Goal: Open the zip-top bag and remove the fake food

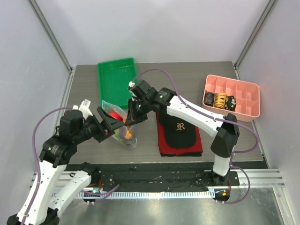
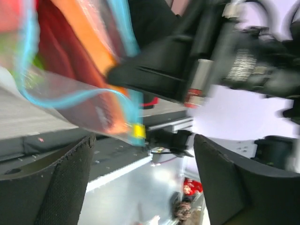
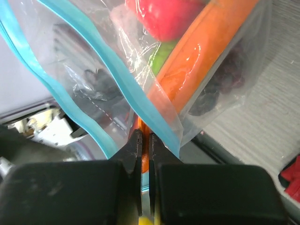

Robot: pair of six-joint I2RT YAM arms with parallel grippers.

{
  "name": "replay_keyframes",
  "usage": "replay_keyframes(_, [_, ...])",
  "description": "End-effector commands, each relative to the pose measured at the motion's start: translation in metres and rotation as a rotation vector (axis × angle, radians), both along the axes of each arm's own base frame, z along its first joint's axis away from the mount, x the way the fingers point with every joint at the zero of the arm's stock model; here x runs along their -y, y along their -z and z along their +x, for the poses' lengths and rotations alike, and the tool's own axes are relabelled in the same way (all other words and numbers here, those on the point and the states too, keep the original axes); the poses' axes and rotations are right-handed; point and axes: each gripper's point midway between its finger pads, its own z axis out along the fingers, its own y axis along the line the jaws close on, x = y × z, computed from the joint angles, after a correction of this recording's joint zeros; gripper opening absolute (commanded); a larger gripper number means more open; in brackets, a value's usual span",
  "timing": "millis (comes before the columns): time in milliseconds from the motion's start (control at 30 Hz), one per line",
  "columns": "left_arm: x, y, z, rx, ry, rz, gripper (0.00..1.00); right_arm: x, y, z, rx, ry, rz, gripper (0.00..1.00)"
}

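Right claw (image 3: 143,140) pinches the zip-top bag (image 3: 93,84) by its blue strip; left claw (image 2: 143,140), spread empty, should seize the opposite lip squarely.

left arm (image 1: 70,133) and right arm (image 1: 187,110) flank zip-top bag (image 1: 131,140), green tray (image 1: 117,79) just behind, black cap (image 1: 180,131) right, open table (image 1: 84,89) left

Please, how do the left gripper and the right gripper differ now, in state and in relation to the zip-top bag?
The left gripper stands open, its fingers wide apart; the right gripper is shut. The left gripper holds nothing, with the zip-top bag just beyond its fingertips; the right gripper pinches the bag's blue zip strip. Both are at the bag, one on each side, and the fake food is inside it.
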Motion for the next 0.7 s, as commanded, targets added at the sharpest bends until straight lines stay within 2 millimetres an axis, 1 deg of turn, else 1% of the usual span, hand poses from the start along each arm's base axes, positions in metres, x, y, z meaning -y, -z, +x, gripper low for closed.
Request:
replay_keyframes(0, [-0.009,0.008,-0.016,-0.236,-0.139,-0.044,0.87,-0.02,-0.003,0.025,0.129,0.051,0.083,0.01])
replay_keyframes(33, [-0.014,0.009,-0.015,-0.247,-0.184,-0.042,0.94,-0.02,0.0,0.026,0.123,0.06,0.078,0.01])
replay_keyframes(67, [-0.022,0.015,-0.012,-0.276,-0.273,-0.051,0.95,-0.021,0.0,0.027,0.13,0.066,0.077,0.01])
replay_keyframes(100, [-0.026,0.021,-0.012,-0.308,-0.322,-0.055,0.94,-0.021,-0.002,0.029,0.147,0.079,0.072,0.02])
replay_keyframes(133, [-0.029,0.034,-0.011,-0.354,-0.361,-0.054,0.96,-0.022,-0.004,0.029,0.163,0.084,0.07,0.02])
replay_keyframes(167, [-0.027,0.037,-0.008,-0.404,-0.416,-0.1,0.97,-0.022,-0.009,0.029,0.176,0.091,0.075,0.01])
replay_keyframes(200, [-0.026,0.044,-0.004,-0.442,-0.441,-0.101,0.98,-0.022,-0.01,0.03,0.188,0.098,0.075,0.01])
replay_keyframes(267, [-0.031,0.054,0.001,-0.494,-0.509,-0.082,0.98,-0.023,-0.018,0.031,0.205,0.112,0.086,0.01])
replay_keyframes(300, [-0.032,0.057,0.007,-0.505,-0.53,-0.062,0.98,-0.022,-0.02,0.03,0.215,0.114,0.087,0.01])
replay_keyframes(333, [-0.034,0.05,0.014,-0.478,-0.542,-0.054,0.98,-0.023,-0.02,0.028,0.229,0.118,0.081,0.01])
replay_keyframes(367, [-0.037,0.049,0.018,-0.468,-0.557,-0.034,0.98,-0.022,-0.022,0.027,0.236,0.116,0.081,0.01])
replay_keyframes(400, [-0.047,0.048,0.026,-0.424,-0.597,0.009,0.97,-0.022,-0.024,0.025,0.241,0.115,0.084,0.01])
replay_keyframes(433, [-0.048,0.045,0.033,-0.415,-0.609,0.028,0.97,-0.022,-0.024,0.023,0.244,0.11,0.085,0.01])
replay_keyframes(500, [-0.053,0.046,0.041,-0.397,-0.634,0.06,0.97,-0.021,-0.027,0.021,0.254,0.107,0.087,0.01])
replay_keyframes(533, [-0.053,0.048,0.046,-0.39,-0.627,0.088,0.97,-0.021,-0.028,0.02,0.259,0.104,0.087,0.01])
replay_keyframes(567, [-0.055,0.052,0.047,-0.397,-0.631,0.108,0.96,-0.02,-0.028,0.019,0.259,0.102,0.087,0.02])
replay_keyframes(633, [-0.058,0.064,0.049,-0.405,-0.63,0.159,0.92,-0.02,-0.029,0.016,0.262,0.095,0.088,0.01])
replay_keyframes(667, [-0.056,0.065,0.051,-0.394,-0.613,0.163,0.89,-0.019,-0.028,0.015,0.264,0.094,0.084,0.01])
